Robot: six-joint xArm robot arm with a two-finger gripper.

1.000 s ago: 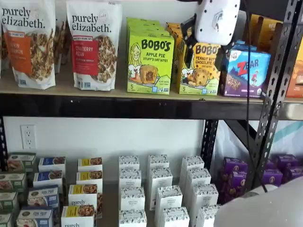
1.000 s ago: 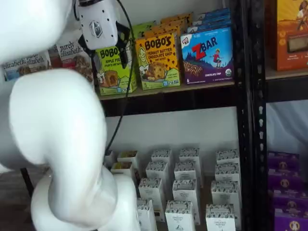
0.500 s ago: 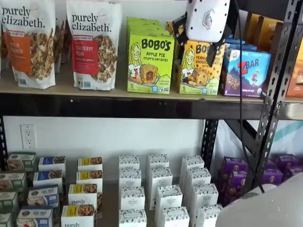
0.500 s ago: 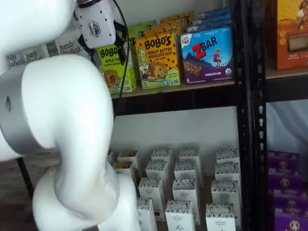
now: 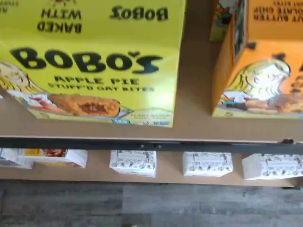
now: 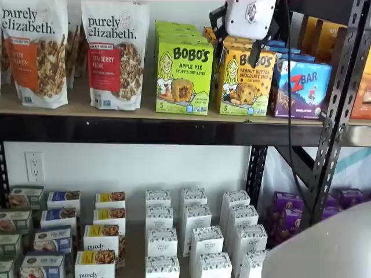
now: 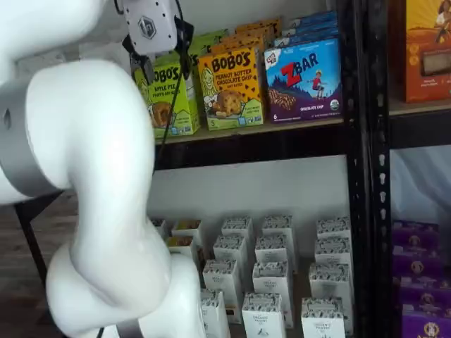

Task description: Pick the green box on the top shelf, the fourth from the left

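The green box stands upright at the front of the top shelf, lime green and lettered BOBO'S APPLE PIE, with more of its kind behind it. In both shelf views my gripper hangs in front of the shelf at the height of the box tops. There it sits just right of the green box, over the orange Bobo's box. Its black fingers stand wide apart: it is open and holds nothing. From the other side, the gripper overlaps the green box. The wrist view shows the green box at the upper left, on the shelf board.
A blue ZBar box stands right of the orange box, and granola bags stand left of the green one. A black perforated upright rises at the right. White cartons fill the lower shelf. My white arm blocks the left of one shelf view.
The gripper has risen and moved left, from in front of the orange box's face to its top edge, nearer the green box. Its fingers stay wide apart.
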